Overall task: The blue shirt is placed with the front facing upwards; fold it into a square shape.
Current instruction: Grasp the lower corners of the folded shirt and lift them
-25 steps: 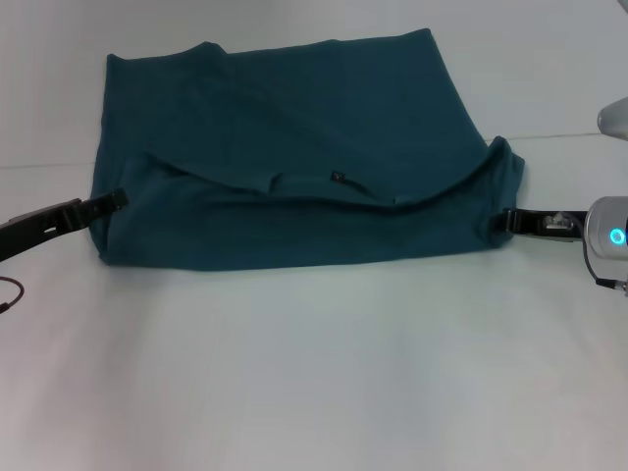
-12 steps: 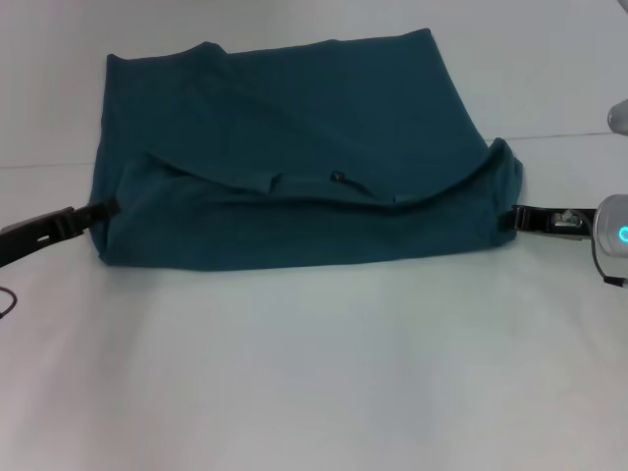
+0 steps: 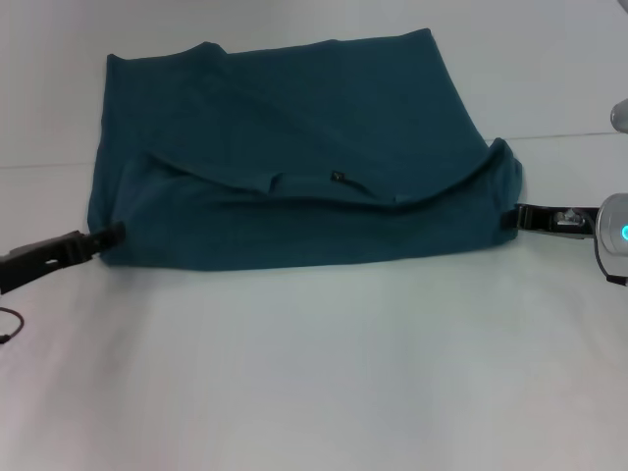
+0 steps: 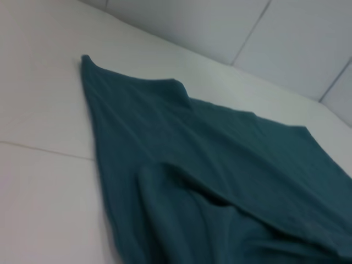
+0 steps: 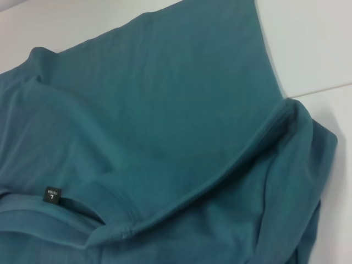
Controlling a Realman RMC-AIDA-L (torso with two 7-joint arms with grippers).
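Blue shirt (image 3: 294, 157) lies partly folded at the table's (image 3: 314, 373) far middle, its collar label (image 5: 51, 194) reading "7". Left gripper (image 3: 110, 235) and right gripper (image 3: 508, 218) touch its near corners; grip cannot be told.

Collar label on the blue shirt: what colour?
Dark, nearly black, with small white print. The label on the blue shirt shows best in the right wrist view.

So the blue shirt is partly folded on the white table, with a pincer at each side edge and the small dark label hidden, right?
Not quite: the label is not hidden; the right wrist view shows it by the collar. The rest holds: the blue shirt lies partly folded on the white table, left pincer and right pincer at its side edges.
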